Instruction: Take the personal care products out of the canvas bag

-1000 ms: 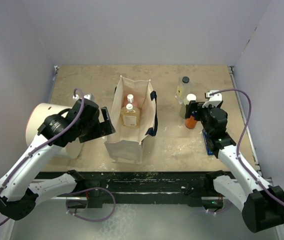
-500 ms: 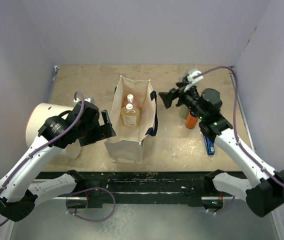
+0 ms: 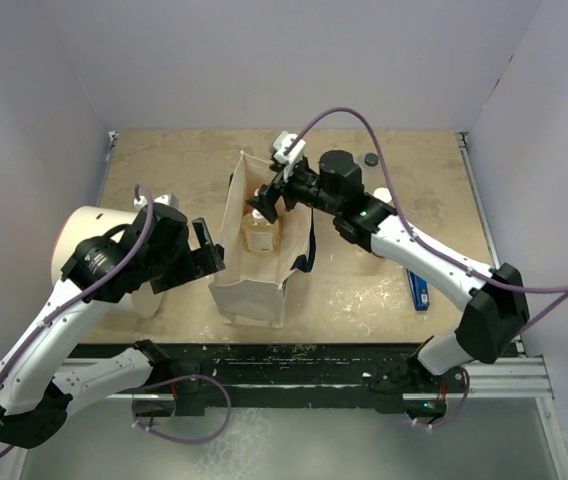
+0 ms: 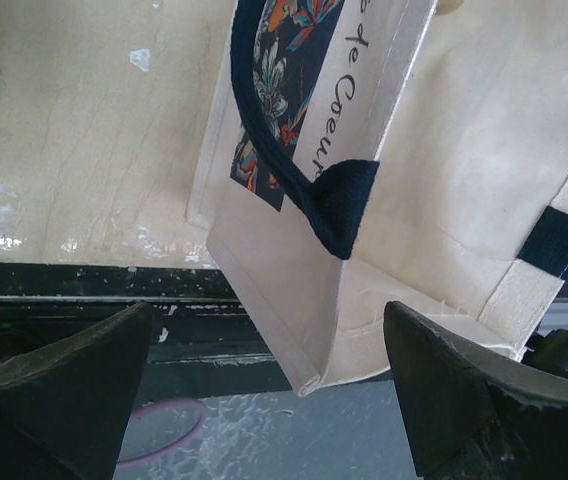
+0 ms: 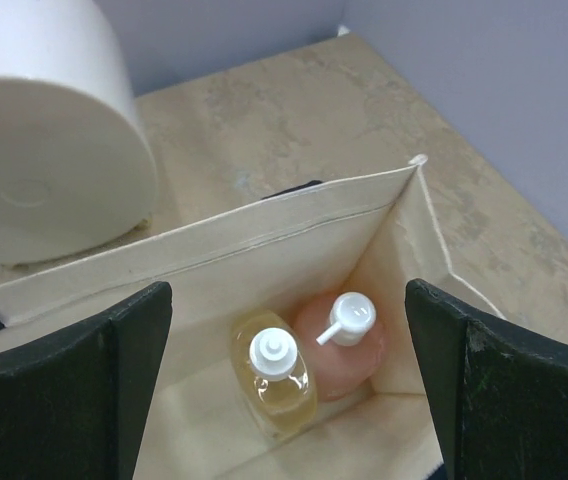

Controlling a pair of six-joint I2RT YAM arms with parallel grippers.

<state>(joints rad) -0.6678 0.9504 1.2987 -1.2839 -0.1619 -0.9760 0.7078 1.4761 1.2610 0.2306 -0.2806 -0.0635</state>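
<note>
One cloth bag point(image 3: 254, 290) stands mid-table. Four bottles can be counted. Two are inside the bag: a yellowish bottle point(image 5: 279, 385) and a pink pump bottle point(image 5: 339, 360). Two more are to the right of the bag, showing mostly by their tops: a black-capped bottle point(image 3: 371, 158) farther back and a white-capped bottle point(image 3: 382, 196) nearer. Whether the right arm point(image 3: 424, 258) hides more bottles cannot be told. There is one white cylinder point(image 3: 84, 250) on the left, one flat blue tool point(image 3: 418, 291) on the right, and two robot arms, counting the left arm point(image 3: 49, 325).
</note>
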